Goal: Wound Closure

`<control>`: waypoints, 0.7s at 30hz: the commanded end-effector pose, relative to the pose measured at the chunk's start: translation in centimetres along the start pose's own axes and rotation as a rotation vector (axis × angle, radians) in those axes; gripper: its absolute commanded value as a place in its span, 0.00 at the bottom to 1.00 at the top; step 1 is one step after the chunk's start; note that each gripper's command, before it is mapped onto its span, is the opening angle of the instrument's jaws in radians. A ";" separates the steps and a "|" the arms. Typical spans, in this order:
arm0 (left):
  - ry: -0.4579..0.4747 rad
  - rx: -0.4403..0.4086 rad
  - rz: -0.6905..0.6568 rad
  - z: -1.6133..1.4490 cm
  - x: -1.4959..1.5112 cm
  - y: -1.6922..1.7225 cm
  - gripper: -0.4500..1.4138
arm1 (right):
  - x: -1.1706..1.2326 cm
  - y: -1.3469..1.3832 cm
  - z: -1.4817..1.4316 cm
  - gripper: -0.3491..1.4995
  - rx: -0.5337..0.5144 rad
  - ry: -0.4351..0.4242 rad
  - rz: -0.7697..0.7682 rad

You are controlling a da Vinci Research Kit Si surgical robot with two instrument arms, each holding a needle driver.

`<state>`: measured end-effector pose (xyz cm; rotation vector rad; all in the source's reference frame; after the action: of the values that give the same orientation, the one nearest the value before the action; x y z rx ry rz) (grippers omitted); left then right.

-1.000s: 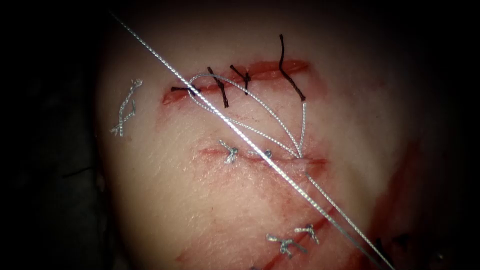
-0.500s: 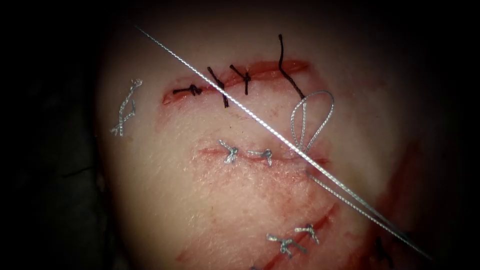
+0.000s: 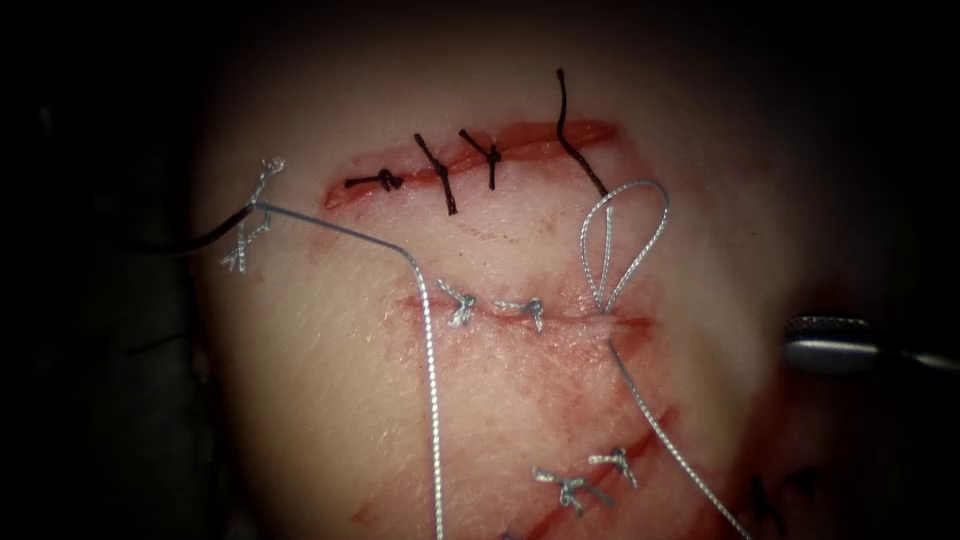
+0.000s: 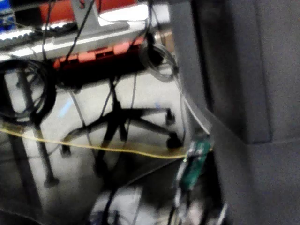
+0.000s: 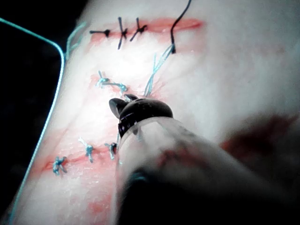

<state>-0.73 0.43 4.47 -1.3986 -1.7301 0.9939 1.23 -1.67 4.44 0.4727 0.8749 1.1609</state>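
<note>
The tissue (image 3: 330, 400) carries three cuts. The middle cut (image 3: 560, 322) has two silver stitches, and at its right end a small loop of silver thread (image 3: 627, 235) stands up. From there one strand (image 3: 665, 440) runs down and to the right. A second, slack strand (image 3: 428, 350) lies left of the stitches and bends toward the tissue's left edge. There it meets a dark curved needle (image 3: 195, 243), which is up in the air, not in the tissue, held by my left tool in the dark at the left. My right tool (image 3: 800, 345) hovers to the right of the cut, shut, holding nothing; its jaws (image 5: 125, 104) hang clear of the middle cut.
The upper cut (image 3: 470, 160) is closed with dark stitches, one with a long tail (image 3: 565, 115). The lower cut has silver knots (image 3: 585, 480). A loose piece of silver thread (image 3: 255, 215) lies at the tissue's left edge. Red fluid (image 3: 800, 400) stains the right side.
The taut diagonal thread has gone slack and now lies bent across the left of the tissue. The big loop shrank to a small one. My right tool came in from the right.
</note>
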 end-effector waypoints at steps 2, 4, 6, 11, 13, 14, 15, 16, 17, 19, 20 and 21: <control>-0.025 0.004 -0.012 0.06 -0.05 -0.09 0.00 | -0.05 0.00 0.20 0.46 -0.038 0.009 0.001; -0.059 0.008 -0.039 0.16 -0.09 -0.11 0.00 | -0.11 0.01 0.36 0.66 -0.092 0.037 0.056; -0.080 0.004 -0.051 0.23 -0.10 -0.12 0.00 | -0.18 0.01 0.47 0.78 -0.111 0.053 0.131; -0.104 0.009 -0.069 0.30 -0.19 -0.22 0.00 | -0.52 -0.06 0.76 0.68 -0.002 -0.083 0.259; -0.107 0.014 -0.075 0.30 -0.19 -0.27 0.00 | -0.61 -0.10 0.84 0.65 0.011 -0.099 0.270; -0.107 0.014 -0.076 0.29 -0.19 -0.29 0.00 | -0.63 -0.12 0.87 0.65 0.008 -0.098 0.285; -0.106 0.015 -0.077 0.28 -0.18 -0.30 0.00 | -0.65 -0.14 0.90 0.65 0.007 -0.097 0.289; -0.106 0.015 -0.079 0.28 -0.18 -0.32 0.00 | -0.67 -0.16 0.94 0.65 0.006 -0.096 0.287; -0.107 0.014 -0.081 0.27 -0.18 -0.33 0.00 | -0.68 -0.17 0.97 0.65 0.007 -0.097 0.286; -0.114 0.017 -0.094 0.28 -0.19 -0.34 0.00 | -0.71 -0.22 1.02 0.58 0.011 -0.104 0.289; -0.114 0.017 -0.094 0.28 -0.19 -0.34 0.00 | -0.71 -0.22 1.02 0.58 0.011 -0.104 0.289; -0.115 0.019 -0.096 0.28 -0.19 -0.34 0.00 | -0.71 -0.23 1.03 0.51 0.014 -0.109 0.294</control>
<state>-1.05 0.16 4.58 -1.2520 -1.8476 1.0528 2.00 -2.30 5.11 0.6914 0.7318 1.3808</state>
